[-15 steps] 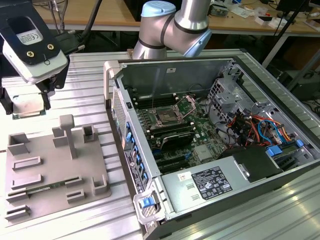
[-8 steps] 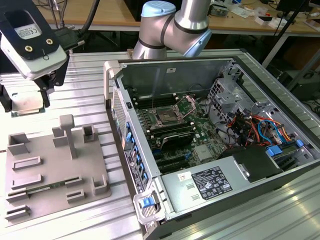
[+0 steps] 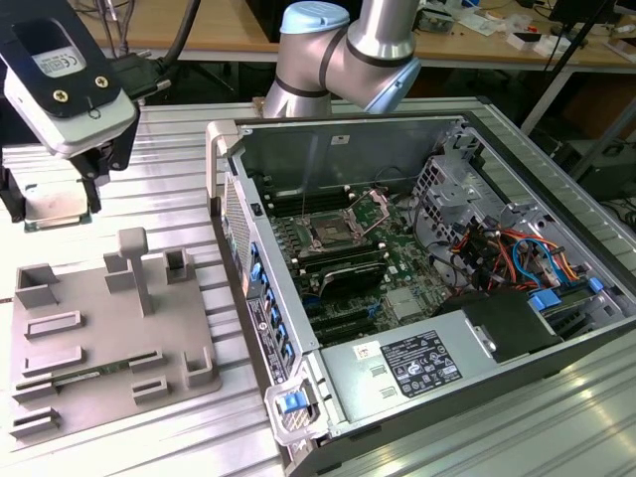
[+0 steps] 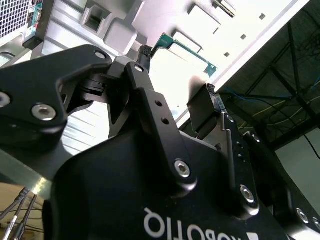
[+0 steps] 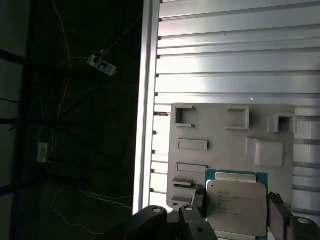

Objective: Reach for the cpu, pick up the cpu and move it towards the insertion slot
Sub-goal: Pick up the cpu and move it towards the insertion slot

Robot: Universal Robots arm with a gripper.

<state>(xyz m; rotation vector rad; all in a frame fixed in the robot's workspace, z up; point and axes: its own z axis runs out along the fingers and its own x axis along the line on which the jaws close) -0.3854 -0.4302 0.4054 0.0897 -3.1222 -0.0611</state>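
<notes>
- I am holding the cpu (image 5: 236, 207) in the tool (image 5: 235, 215); in the first wrist view, the two dark fingers (image 5: 198, 205) are pressing on opposite edges of the chip, with its silvery top facing the camera.
- In the second wrist view, I am seeing the chip's green rim (image 4: 186, 47) between the same fingers, so I am judging the reach and the pick-up as done.
- In the exterior view, the tool (image 3: 79, 189) is carrying the cpu (image 3: 55, 207) above the ribbed worktop (image 3: 169, 169), clear of the grey tray (image 3: 109, 338) lying just beside it.
- The tray's recesses are sitting unoccupied below the chip, apart from a thin green memory stick (image 3: 89, 376) lying in one long recess.
- The insertion slot (image 3: 333, 237) is lying well apart, toward the exterior view's right, inside the open computer case (image 3: 467, 338), on the green board.
- I am judging the transfer as barely begun: the chip is hanging beyond the tray, nowhere near the case wall, so nearly the whole travel toward the slot is remaining.
</notes>
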